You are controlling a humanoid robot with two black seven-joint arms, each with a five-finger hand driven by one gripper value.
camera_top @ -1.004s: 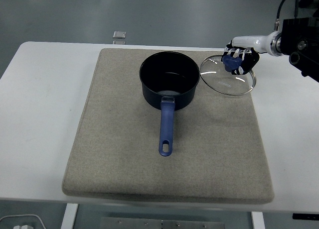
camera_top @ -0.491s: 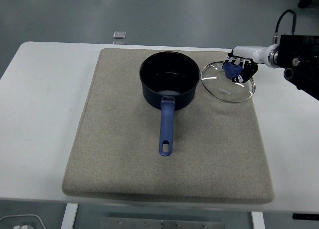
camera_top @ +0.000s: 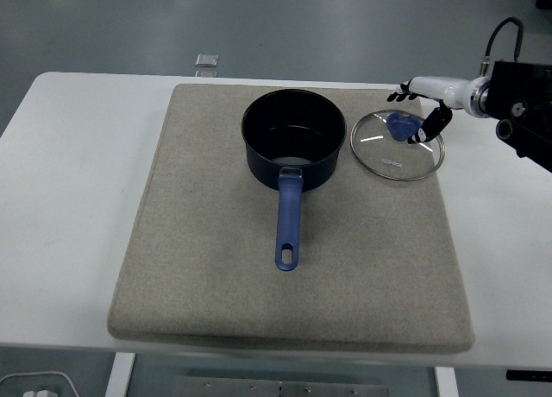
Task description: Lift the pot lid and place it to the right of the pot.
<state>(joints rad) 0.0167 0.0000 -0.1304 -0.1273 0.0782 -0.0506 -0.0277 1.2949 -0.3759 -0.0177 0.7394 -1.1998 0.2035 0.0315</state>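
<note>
Open dark blue pot (camera_top: pixel 291 147), its blue handle (camera_top: pixel 288 223) pointing to 6 o'clock; glass lid (camera_top: pixel 397 145) with blue knob (camera_top: pixel 401 125) lies flat at its 3 o'clock.

A white table (camera_top: pixel 78 155) carries a grey mat (camera_top: pixel 207 285) covering most of its middle. A dark blue pot (camera_top: pixel 291 147) stands uncovered on the mat's far half, its blue handle (camera_top: pixel 288 220) pointing toward the near edge. A glass lid (camera_top: pixel 397 145) with a blue knob (camera_top: pixel 401 125) lies flat on the mat just right of the pot, not touching it. The right hand (camera_top: pixel 421 112) hovers at the knob, fingers spread, gripping nothing. A small clear object (camera_top: pixel 206 62) sits at the table's far edge.
</note>
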